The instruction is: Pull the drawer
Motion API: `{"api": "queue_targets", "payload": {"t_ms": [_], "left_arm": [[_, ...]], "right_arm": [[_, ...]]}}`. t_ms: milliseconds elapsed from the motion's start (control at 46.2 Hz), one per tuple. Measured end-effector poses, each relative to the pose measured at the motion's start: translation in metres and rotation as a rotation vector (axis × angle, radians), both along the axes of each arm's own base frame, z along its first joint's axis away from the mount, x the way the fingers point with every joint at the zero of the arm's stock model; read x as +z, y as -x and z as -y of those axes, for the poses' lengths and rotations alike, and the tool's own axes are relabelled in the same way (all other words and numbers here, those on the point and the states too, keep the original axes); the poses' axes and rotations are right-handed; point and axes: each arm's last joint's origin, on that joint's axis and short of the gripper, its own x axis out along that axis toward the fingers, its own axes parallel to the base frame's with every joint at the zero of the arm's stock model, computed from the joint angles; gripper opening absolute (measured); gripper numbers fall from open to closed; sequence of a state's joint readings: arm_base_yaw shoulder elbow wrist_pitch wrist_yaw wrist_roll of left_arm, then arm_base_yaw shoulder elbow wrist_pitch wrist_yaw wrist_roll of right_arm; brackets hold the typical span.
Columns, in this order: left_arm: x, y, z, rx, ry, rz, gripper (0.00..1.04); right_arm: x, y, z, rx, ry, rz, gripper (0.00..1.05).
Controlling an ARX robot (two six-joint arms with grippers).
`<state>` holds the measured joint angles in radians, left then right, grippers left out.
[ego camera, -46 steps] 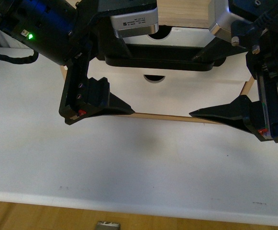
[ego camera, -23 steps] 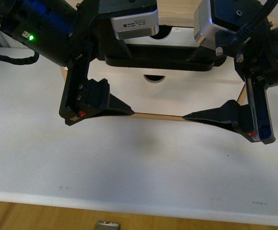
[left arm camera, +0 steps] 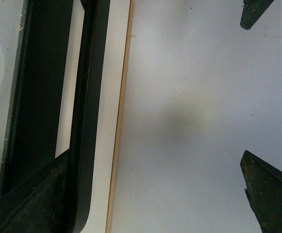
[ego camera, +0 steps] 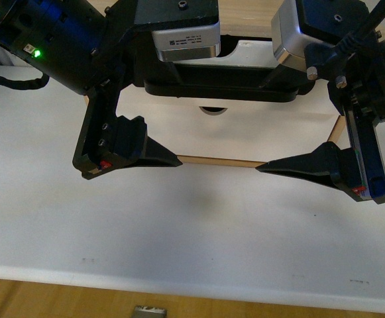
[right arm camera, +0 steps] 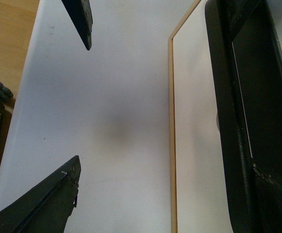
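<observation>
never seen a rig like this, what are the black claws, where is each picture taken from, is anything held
It is a robot with two arms, each ending in a black pincer. The front view looks out from the robot's body: the left pincer and the right pincer hang wide open over a white table, in front of a white-fronted drawer with a black handle. The other two pictures come from a camera on each wrist. Nothing is clamped; one finger of each pincer seems to rest against the handle.
</observation>
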<state>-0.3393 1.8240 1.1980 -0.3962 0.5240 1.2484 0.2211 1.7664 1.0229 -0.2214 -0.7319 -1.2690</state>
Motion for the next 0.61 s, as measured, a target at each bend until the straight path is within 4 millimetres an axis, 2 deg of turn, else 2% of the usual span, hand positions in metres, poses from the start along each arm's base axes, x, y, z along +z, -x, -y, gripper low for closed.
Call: {"api": "queue_targets", "payload": {"t_ms": [216,606], "left_arm": [[0.0,0.013,0.001,-0.011,-0.015,-0.002,0.99],[0.005,0.059,0.002,-0.037,-0.056,0.009,0.99]], "right_arm": [[0.001,0.012,0.001,0.01,0.002,-0.016,0.96],[0.003,0.053,0.002,0.036,0.01,-0.044,0.96]]}}
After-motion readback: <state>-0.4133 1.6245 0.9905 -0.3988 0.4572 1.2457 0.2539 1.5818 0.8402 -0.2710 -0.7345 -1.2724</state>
